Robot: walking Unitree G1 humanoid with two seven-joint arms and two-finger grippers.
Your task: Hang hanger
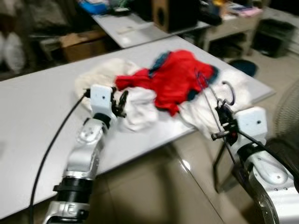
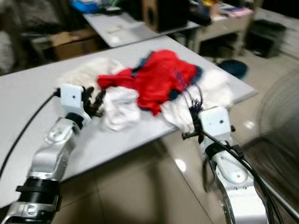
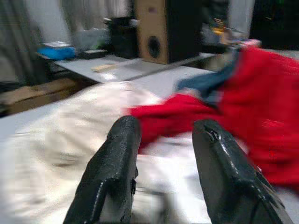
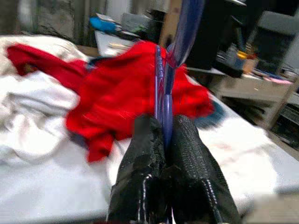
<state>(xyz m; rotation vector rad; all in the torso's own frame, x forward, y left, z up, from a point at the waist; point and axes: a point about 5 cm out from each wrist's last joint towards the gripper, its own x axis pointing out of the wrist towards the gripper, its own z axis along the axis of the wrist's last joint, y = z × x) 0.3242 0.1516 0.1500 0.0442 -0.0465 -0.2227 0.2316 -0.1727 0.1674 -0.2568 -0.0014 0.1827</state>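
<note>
Right claw (image 4: 164,140) clamped on purple hanger (image 4: 162,79), at near right edge of surface (image 1: 37,107), just beside the clothes pile. Hanger rising from the fingers, hook (image 1: 228,91) up over white cloth (image 1: 201,116). Left claw (image 3: 163,144) spread open, empty, just beside white cloth at pile's left. Red garment (image 1: 173,77) atop the pile, middle of surface. Speaker (image 3: 156,30) on far table.

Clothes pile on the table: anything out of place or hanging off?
The clothes lie in a loose heap, red garment on top. A white piece droops over the table edge near the right gripper, which pinches the hanger.
</note>
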